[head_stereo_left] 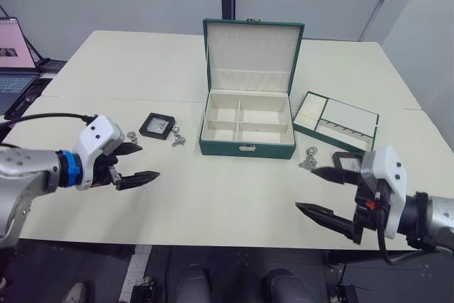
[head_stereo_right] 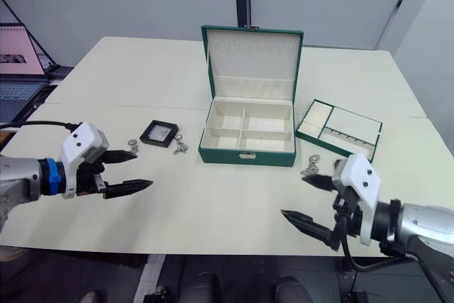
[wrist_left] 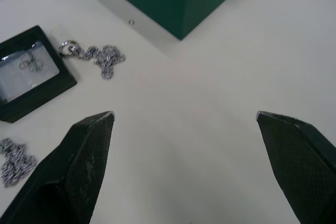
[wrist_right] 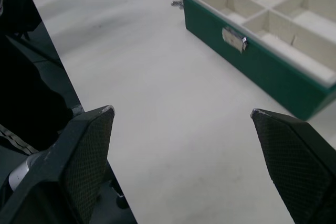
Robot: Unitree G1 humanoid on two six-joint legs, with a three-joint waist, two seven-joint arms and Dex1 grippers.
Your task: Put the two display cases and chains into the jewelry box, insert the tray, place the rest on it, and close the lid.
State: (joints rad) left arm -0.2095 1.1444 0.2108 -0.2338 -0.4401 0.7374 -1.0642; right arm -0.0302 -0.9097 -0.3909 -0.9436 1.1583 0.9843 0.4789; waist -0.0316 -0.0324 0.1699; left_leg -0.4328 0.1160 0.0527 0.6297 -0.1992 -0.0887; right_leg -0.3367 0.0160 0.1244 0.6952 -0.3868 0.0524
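The left gripper (head_stereo_left: 135, 163) hovers wide open and empty near a display case (head_stereo_left: 157, 125) and chains (head_stereo_left: 177, 138), likely its first pick. The right gripper (head_stereo_left: 323, 193), also spread, moves near the tray (head_stereo_left: 335, 120). The jewelry box (head_stereo_left: 246, 131) stands between them, lid (head_stereo_left: 252, 54) raised.

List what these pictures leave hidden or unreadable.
- Second display case: in the left eye view, partly covered by the right gripper.
- Display case contents: left wrist view, too small to identify.
- Laptop: cut off by the picture's edge.
- Jewelry box: right wrist view, cut off at the edge.
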